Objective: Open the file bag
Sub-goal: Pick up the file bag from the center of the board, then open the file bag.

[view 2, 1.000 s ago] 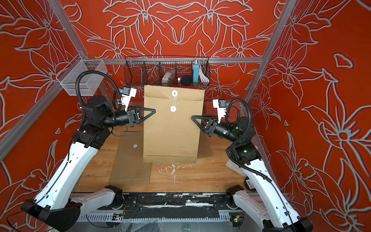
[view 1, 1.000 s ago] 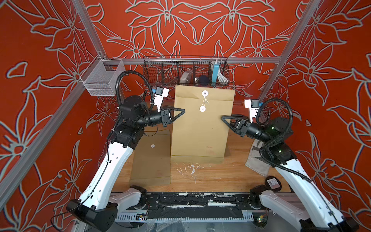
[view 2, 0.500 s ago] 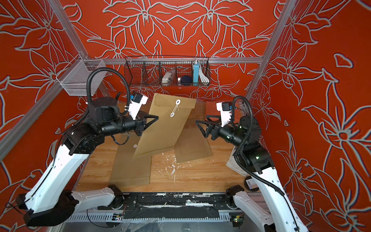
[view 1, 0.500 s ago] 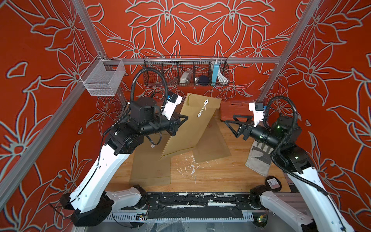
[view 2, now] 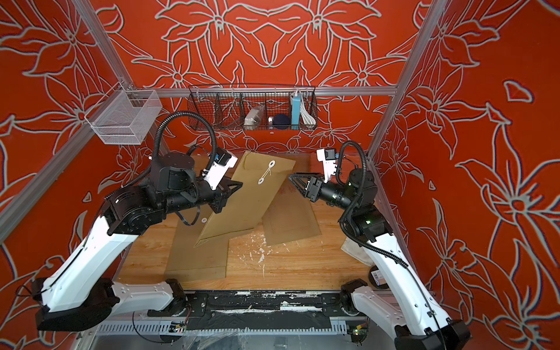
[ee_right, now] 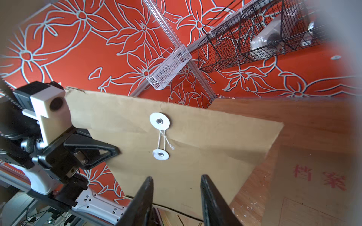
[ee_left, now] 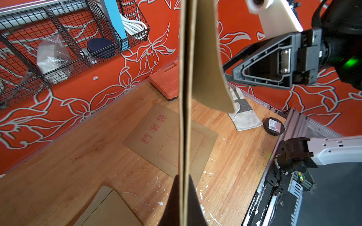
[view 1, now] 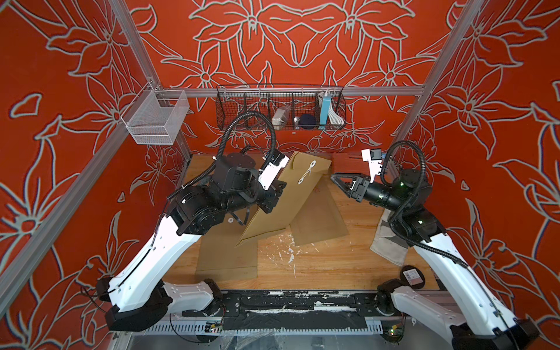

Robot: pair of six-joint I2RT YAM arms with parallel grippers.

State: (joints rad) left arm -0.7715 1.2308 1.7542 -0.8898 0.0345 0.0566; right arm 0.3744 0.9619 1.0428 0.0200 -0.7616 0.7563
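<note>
The file bag [view 1: 292,197], a brown paper envelope, hangs tilted above the table in both top views. A white string [ee_right: 162,138] runs between its two white discs. My left gripper [view 1: 281,186] is shut on the bag's left edge. In the left wrist view the bag [ee_left: 185,117] stands edge-on between the dark fingers [ee_left: 172,205], its flap [ee_left: 207,58] bulging away. My right gripper [view 1: 334,176] hovers just off the bag's upper right corner, apart from it. In the right wrist view its fingers [ee_right: 146,195] stand open, nothing between them, facing the discs.
Two more brown envelopes lie flat on the wooden table [view 1: 318,260], one front left [view 1: 227,257], one under the held bag [view 1: 318,218]. An orange case [view 1: 348,159] sits at the back, a grey cloth [view 1: 391,239] and black disc [view 1: 412,275] right. Wire baskets [view 1: 280,110] hang behind.
The bag stood upright between both grippers. The right gripper has opened a little wider. The left arm has swung in and tilted the bag down leftward.
</note>
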